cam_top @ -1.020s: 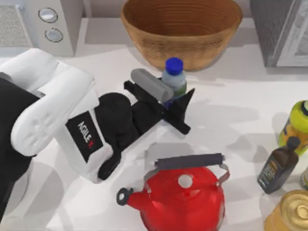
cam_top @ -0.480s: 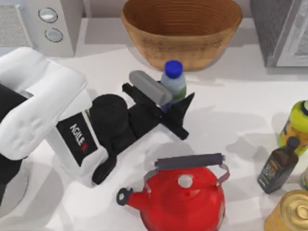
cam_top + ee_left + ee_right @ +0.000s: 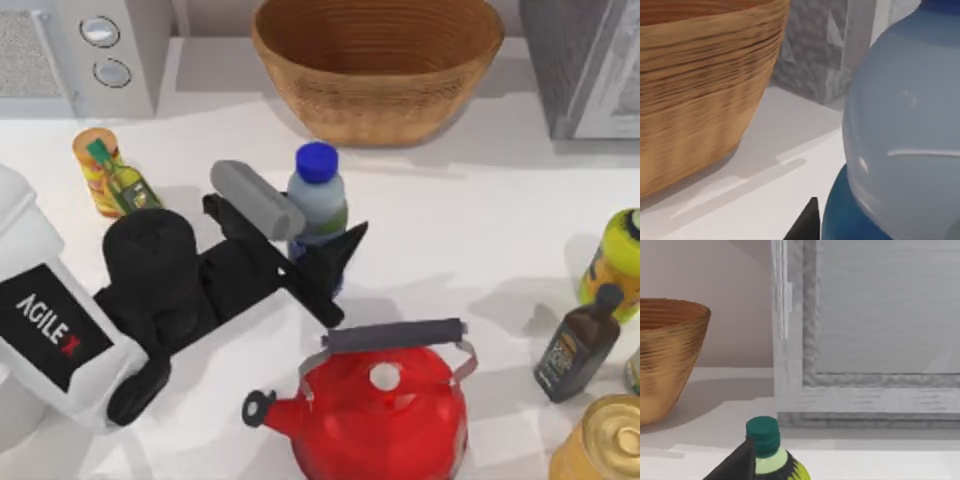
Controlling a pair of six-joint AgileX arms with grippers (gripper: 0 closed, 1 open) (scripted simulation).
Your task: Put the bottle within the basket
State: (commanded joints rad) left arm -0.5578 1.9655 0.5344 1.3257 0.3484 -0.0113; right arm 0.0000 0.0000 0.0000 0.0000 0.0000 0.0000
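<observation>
Looking down on a white kitchen table (image 3: pixel 480 230), with a microwave (image 3: pixel 100 50) at the far left and a red kettle (image 3: pixel 385 410) at the near edge. Holding the bottle (image 3: pixel 318 205) upright in the left gripper (image 3: pixel 322 250), jaws narrowed onto its lower label from both sides, gripping nothing else. Hanging in front of the basket (image 3: pixel 380 105), near it but not over the rim. Probably carrying now; next, travelling further left along the table, away from the basket.

Looking from the left wrist: showing the bottle (image 3: pixel 905 125) very close, and the basket (image 3: pixel 695 90) wall rising high, which is also showing from above.

Looking from the right wrist: right arm idling by a green-capped bottle (image 3: pixel 765 445) at the table's right; not possible telling its grip.
</observation>
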